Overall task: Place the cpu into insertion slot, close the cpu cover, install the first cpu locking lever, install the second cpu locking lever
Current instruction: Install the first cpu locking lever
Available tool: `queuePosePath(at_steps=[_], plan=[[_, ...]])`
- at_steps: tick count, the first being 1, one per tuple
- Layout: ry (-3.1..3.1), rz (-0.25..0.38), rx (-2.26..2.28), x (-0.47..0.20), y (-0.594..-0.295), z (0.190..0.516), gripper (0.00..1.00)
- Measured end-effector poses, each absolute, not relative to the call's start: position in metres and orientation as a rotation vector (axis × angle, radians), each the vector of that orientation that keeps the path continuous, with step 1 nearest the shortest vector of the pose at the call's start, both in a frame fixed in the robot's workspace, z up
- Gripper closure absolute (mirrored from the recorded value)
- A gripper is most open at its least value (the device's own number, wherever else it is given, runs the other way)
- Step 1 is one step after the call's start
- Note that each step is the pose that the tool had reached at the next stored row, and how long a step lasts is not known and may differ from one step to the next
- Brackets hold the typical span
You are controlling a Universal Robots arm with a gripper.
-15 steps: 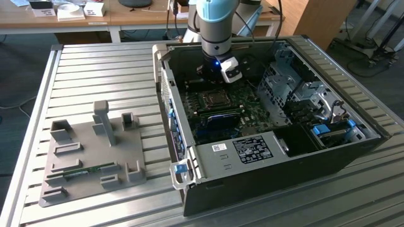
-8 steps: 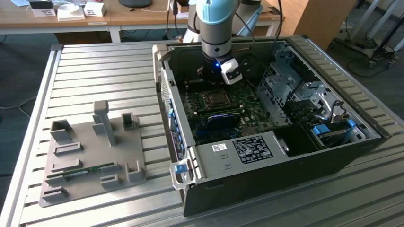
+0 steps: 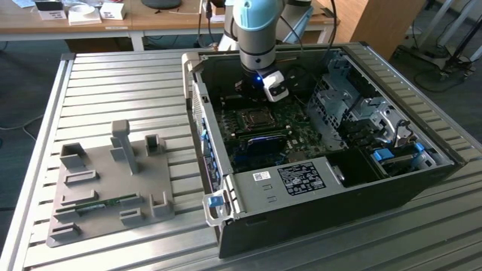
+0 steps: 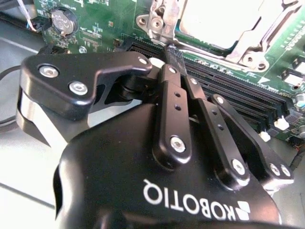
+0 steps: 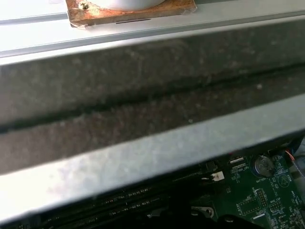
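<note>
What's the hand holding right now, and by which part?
Nothing that I can see. The hand is shut, at the edge of the cpu cover; the cpu lies under that cover.

Open computer case [image 3: 316, 220] on slatted metal tabletop [image 3: 121, 84]. Grey holder plate [image 3: 101, 164] at exterior view's left, memory stick [image 3: 98, 204] lying in it. Wooden desk [image 3: 113, 22] behind. Coin battery [image 4: 63, 20] on green motherboard [image 4: 105, 19].

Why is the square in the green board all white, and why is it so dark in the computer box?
In the second wrist view, light glares off the cpu, washing its metal top white. In the exterior view, the case walls shade the board, and a blue light glows on the arm.
</note>
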State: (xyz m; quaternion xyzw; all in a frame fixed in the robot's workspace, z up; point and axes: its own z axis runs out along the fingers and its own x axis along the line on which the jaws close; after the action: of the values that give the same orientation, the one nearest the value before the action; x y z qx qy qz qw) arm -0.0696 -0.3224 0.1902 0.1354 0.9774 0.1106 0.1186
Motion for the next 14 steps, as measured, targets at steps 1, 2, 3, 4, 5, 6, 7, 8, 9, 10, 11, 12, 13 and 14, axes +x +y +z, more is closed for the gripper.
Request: queuePosePath(at_steps=[1,2,3,4,5,6,7,8,9,10,11,12,13,14], plan=[[2.858,0.323,0.396,-0.0696,-0.3224,0.1900,0.89],[2.858,0.323,0.396,-0.0697,-0.3224,0.1899,0.89],[2.857,0.324,0.396,-0.0698,-0.3224,0.1898,0.89],[2.857,0.324,0.396,-0.0698,-0.3224,0.1897,0.89],[2.856,0.324,0.396,-0.0698,-0.3224,0.1896,0.89],[2.856,0.324,0.396,-0.0698,-0.3224,0.1896,0.89],[2.856,0.324,0.396,-0.0698,-0.3224,0.1896,0.89],[2.856,0.324,0.396,-0.0698,-0.3224,0.1895,0.89],[2.856,0.324,0.396,-0.0698,-0.3224,0.1895,0.89],[2.856,0.324,0.396,-0.0698,-0.3224,0.1895,0.89],[2.856,0.324,0.396,-0.0698,-0.3223,0.1895,0.89],[2.856,0.324,0.396,-0.0698,-0.3224,0.1895,0.89],[2.855,0.324,0.395,-0.0696,-0.3223,0.1891,0.89],[2.855,0.325,0.396,-0.0697,-0.3223,0.1888,0.89]])
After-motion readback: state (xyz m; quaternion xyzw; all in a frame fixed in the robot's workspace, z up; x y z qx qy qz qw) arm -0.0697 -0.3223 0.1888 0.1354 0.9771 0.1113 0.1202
